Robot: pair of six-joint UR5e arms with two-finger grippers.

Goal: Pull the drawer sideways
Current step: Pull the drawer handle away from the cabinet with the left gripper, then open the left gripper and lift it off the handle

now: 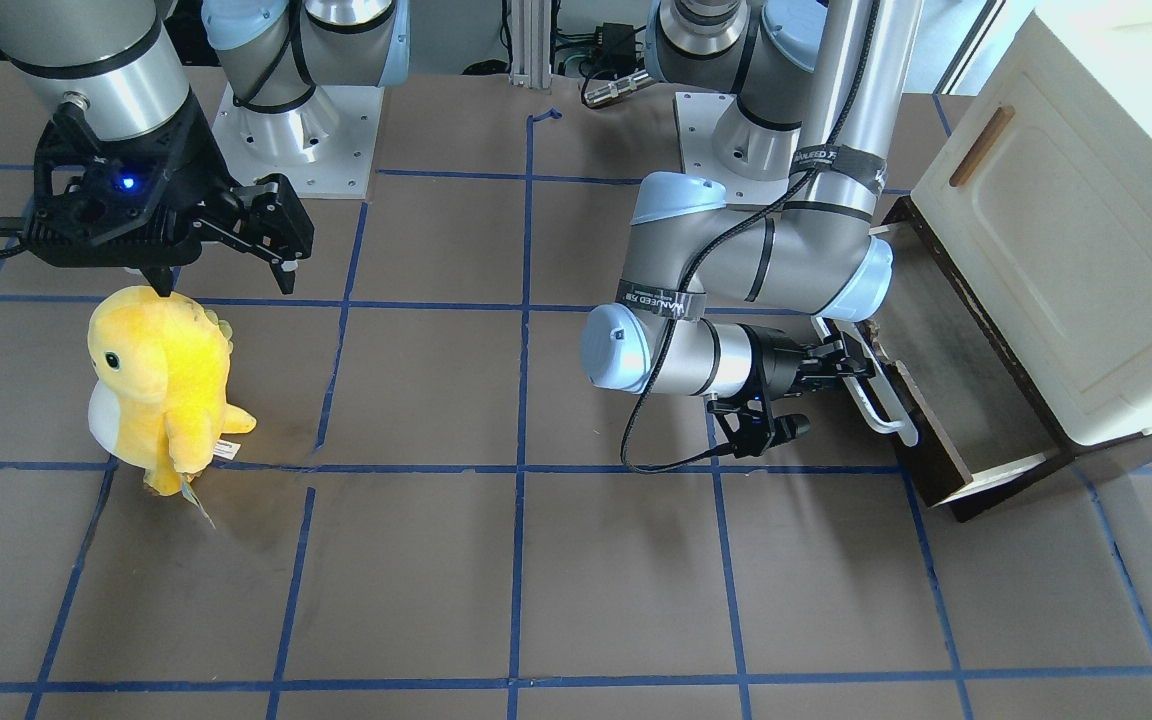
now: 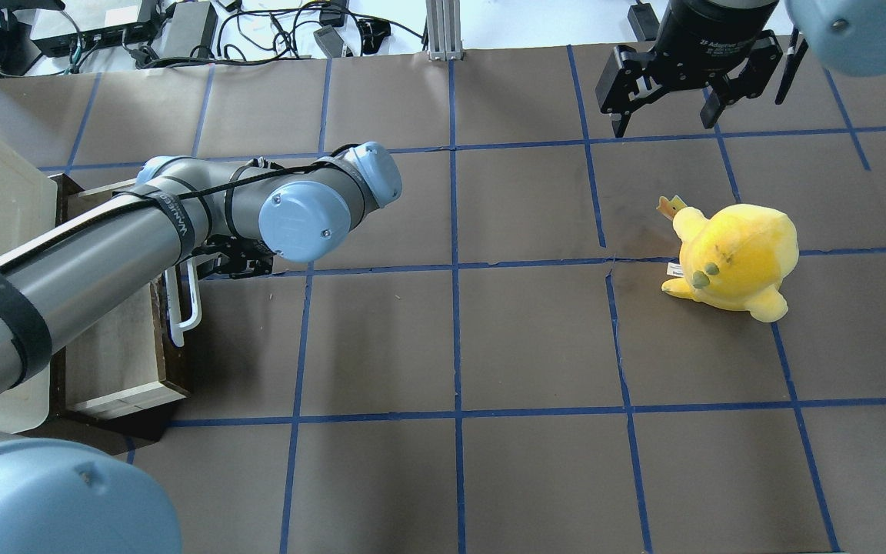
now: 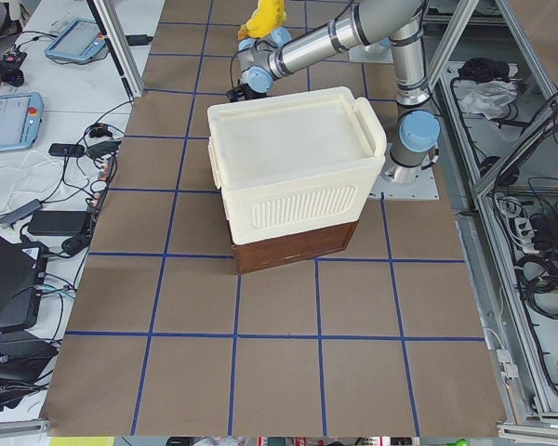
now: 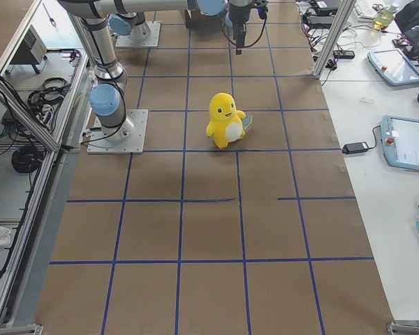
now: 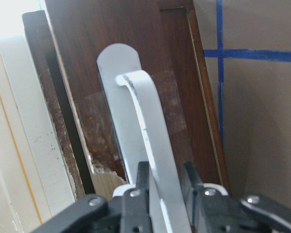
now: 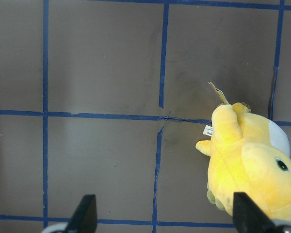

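Brown-papered bench (image 1: pixel 586 600), blue tape grid.

Front-facing view: a cream cabinet (image 1: pixel 1066 250) stands at the bench end on the robot's left. The drawer (image 1: pixel 966 400) stands partly out from beneath it, its grey-brown floor exposed and its dark front towards bench centre. The left claw (image 1: pixel 851 365) is opening around the white bar handle (image 1: pixel 886 405). The right claw (image 1: pixel 226 275) is spread wide and holds nothing, above a yellow plush toy (image 1: pixel 161 390) that sits upright, well apart from the drawer.

Overhead view: the drawer (image 2: pixel 116 354) is at the left edge, partly under the left arm. The right claw (image 2: pixel 664 123) is wide.

Left side view: the cabinet (image 3: pixel 288 177) hides the drawer opening.

Right side view: the plush toy (image 4: pixel 225 120) is upright.

Left wrist view: black fingers (image 5: pixel 136 194) stand loosely on both sides of the handle (image 5: pixel 145 141).

Right wrist view: fingertips (image 6: pixel 85 213) are far apart, with the plush toy (image 6: pixel 252 165) at lower right.
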